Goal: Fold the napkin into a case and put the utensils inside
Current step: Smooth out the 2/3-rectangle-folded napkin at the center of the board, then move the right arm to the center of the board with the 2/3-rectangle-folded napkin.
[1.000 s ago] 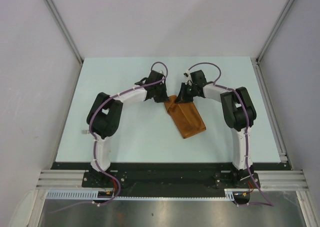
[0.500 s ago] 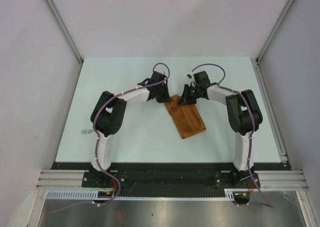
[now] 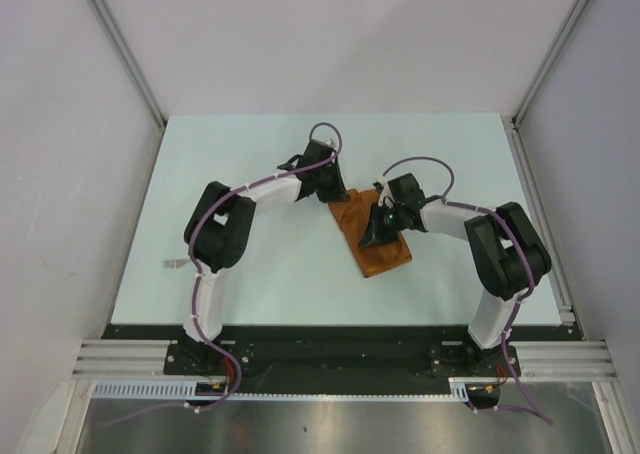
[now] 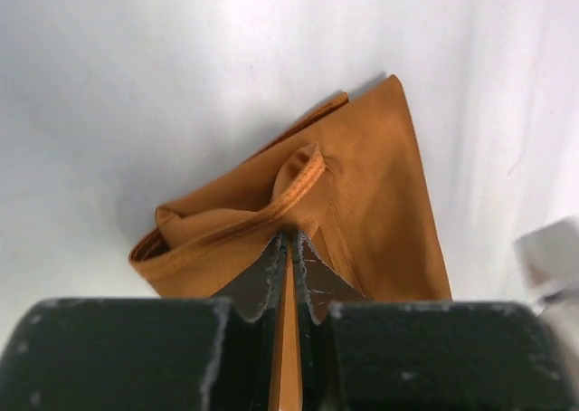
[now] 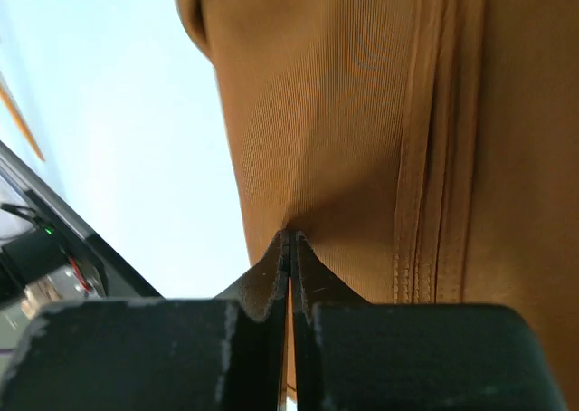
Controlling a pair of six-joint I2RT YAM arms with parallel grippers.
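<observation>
Pale-green table (image 3: 250,284): bears the napkin (image 3: 392,258) mid-surface, folded narrow, long axis running far-left to near-right.
Left gripper (image 4: 289,237): at the napkin's far end, narrow, hem caught between its jaws.
Right gripper (image 5: 289,234): closed, tips on the napkin's middle.
Hidden: utensils, which I cannot find; any fold pinched under the right tips.

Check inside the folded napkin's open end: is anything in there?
At the open end of the napkin, the left wrist view shows only stacked cloth layers with a curled edge. Deeper inside is covered by the top layer, so whatever it holds cannot be seen.
</observation>
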